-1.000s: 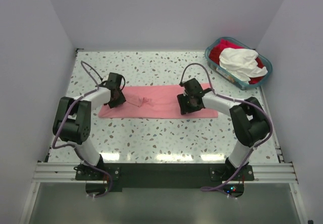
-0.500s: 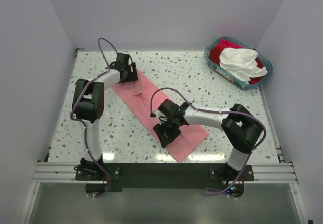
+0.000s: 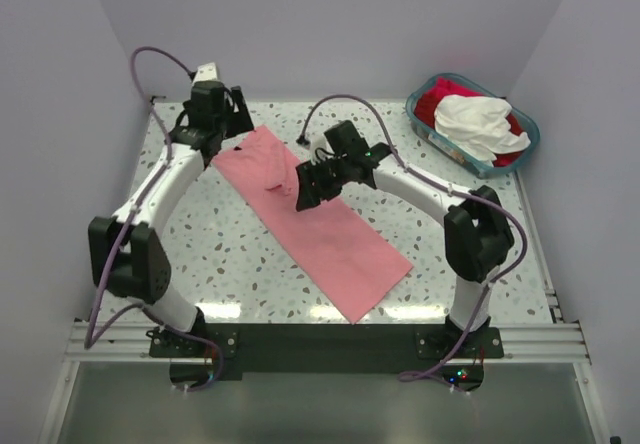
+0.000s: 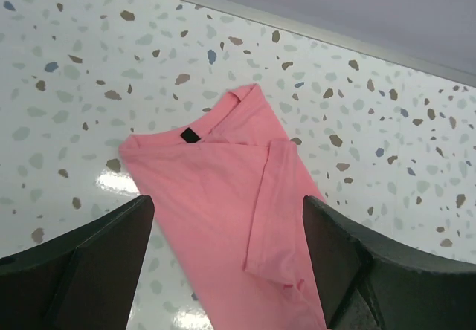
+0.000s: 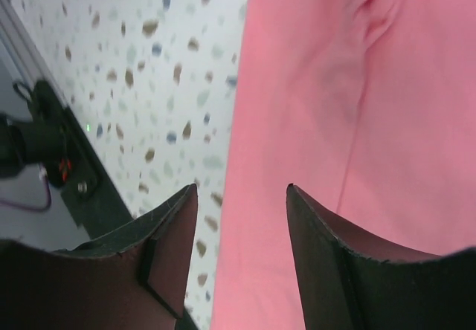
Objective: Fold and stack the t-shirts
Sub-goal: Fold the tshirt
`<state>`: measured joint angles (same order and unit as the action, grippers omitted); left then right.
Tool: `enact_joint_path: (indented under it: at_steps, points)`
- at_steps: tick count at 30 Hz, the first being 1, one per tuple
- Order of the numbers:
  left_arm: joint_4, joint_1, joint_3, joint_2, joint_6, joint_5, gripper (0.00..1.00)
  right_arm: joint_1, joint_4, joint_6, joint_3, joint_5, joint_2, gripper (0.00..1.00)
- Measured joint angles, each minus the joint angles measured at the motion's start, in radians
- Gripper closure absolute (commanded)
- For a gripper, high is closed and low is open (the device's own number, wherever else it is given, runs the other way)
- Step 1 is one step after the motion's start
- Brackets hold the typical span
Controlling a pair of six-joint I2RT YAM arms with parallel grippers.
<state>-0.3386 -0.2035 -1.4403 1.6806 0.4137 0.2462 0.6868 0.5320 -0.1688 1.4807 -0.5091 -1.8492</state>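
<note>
Left claw [image 4: 227,211], right claw [image 5: 242,196] both spread apart, shifted farther back, salmon-pink t-shirt [image 3: 322,236] still diagonal

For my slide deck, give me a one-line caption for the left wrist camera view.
Open left gripper hovers above the salmon-pink t-shirt, its dark neck tag showing, on the speckled table.

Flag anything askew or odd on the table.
The tee, folded into a long strip, lies diagonally across the table rather than square to its edges. Near the collar end a sleeve lies doubled over on top, puckered at its tip. The left gripper and right gripper are open, holding nothing.
</note>
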Motion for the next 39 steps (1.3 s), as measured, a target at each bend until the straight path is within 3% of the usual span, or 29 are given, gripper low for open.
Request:
enact_joint_path:
  at_steps: [7,13,19,24,30,35,39]
  points:
    - [0.005,0.000,0.282,-0.359,0.057,-0.046,0.12,-0.074,-0.275,-0.158,0.187,-0.064,-0.250,0.52]
    - [-0.037,-0.001,0.528,-0.471,0.076,-0.145,0.12,-0.072,-0.490,-0.300,0.393,-0.118,-0.530,0.51]
    - [-0.052,-0.001,0.632,-0.588,0.091,-0.202,0.11,-0.090,-0.625,-0.415,0.541,-0.113,-0.745,0.48]
    - [-0.050,-0.002,0.659,-0.635,0.096,-0.242,0.11,-0.146,-0.740,-0.510,0.520,-0.060,-0.762,0.48]
    - [-0.046,-0.002,0.692,-0.634,0.102,-0.276,0.10,-0.289,-0.925,-0.630,0.324,0.033,-0.684,0.44]
    - [-0.045,-0.002,0.697,-0.626,0.099,-0.291,0.10,-0.394,-0.909,-0.610,0.341,0.048,-0.681,0.42]
    - [-0.043,-0.002,0.700,-0.625,0.096,-0.305,0.10,-0.410,-0.819,-0.520,0.341,0.050,-0.640,0.40]
